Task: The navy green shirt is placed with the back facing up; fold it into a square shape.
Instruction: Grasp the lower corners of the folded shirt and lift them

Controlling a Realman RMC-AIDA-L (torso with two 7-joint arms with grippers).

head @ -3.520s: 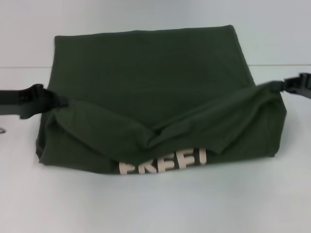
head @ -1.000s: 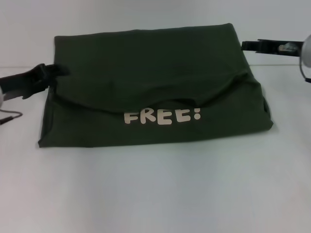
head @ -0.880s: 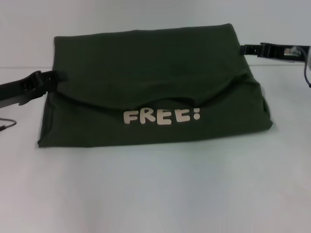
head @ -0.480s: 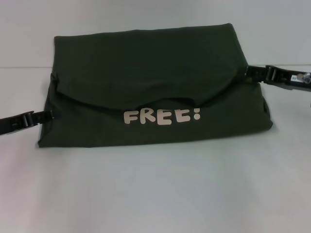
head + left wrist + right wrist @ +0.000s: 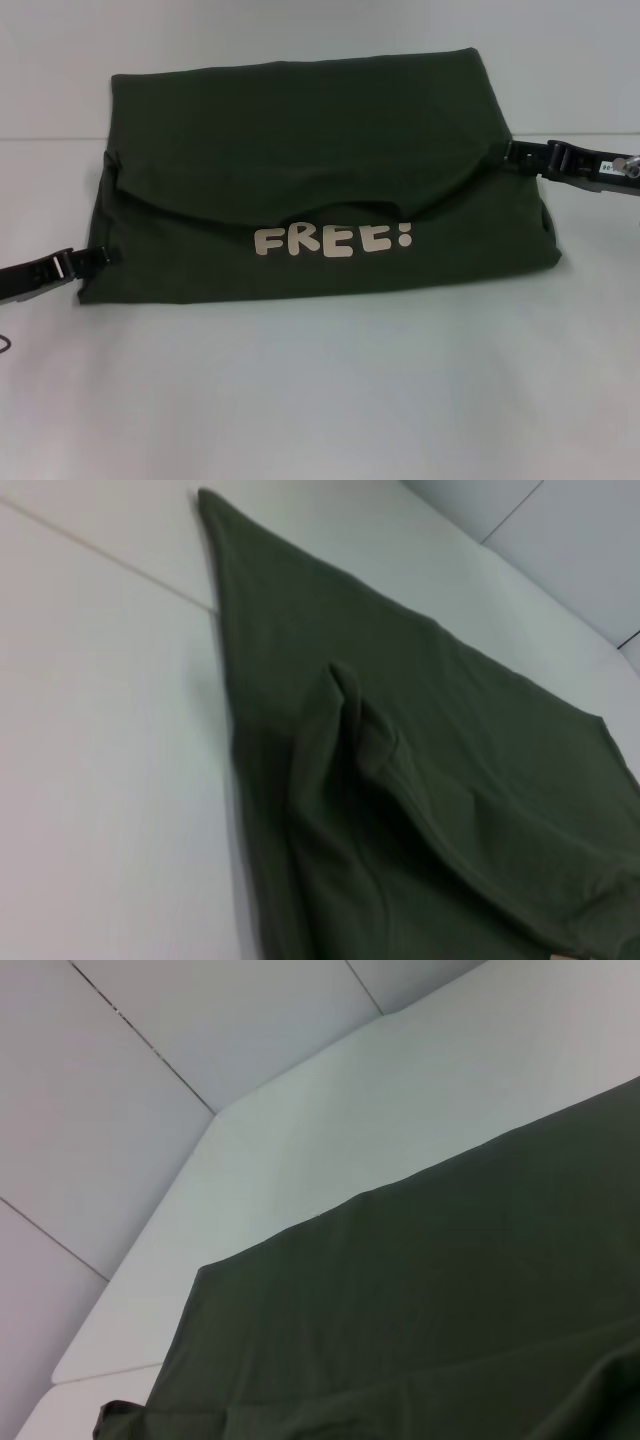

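The navy green shirt (image 5: pixel 300 150) lies folded into a wide rectangle on the white table (image 5: pixel 320 400). Its near flap is turned over, so the cream lettering "FREE!" (image 5: pixel 330 240) faces up. My left gripper (image 5: pixel 100 257) is low at the shirt's near left corner, touching or almost touching its edge. My right gripper (image 5: pixel 515 152) is at the shirt's right edge, where the flap's fold ends. The left wrist view shows the shirt's left edge with a raised crease (image 5: pixel 420 780). The right wrist view shows plain green cloth (image 5: pixel 450 1290).
The white table stretches well beyond the shirt toward the front. A seam in the table top (image 5: pixel 50 137) runs behind the shirt. Grey wall panels (image 5: pixel 120 1110) stand past the table's far edge.
The lifted flap has been laid flat and let go, so the full lettering shows. Since then my left gripper has moved nearer, to the near left corner, and my right gripper has come to the right edge.
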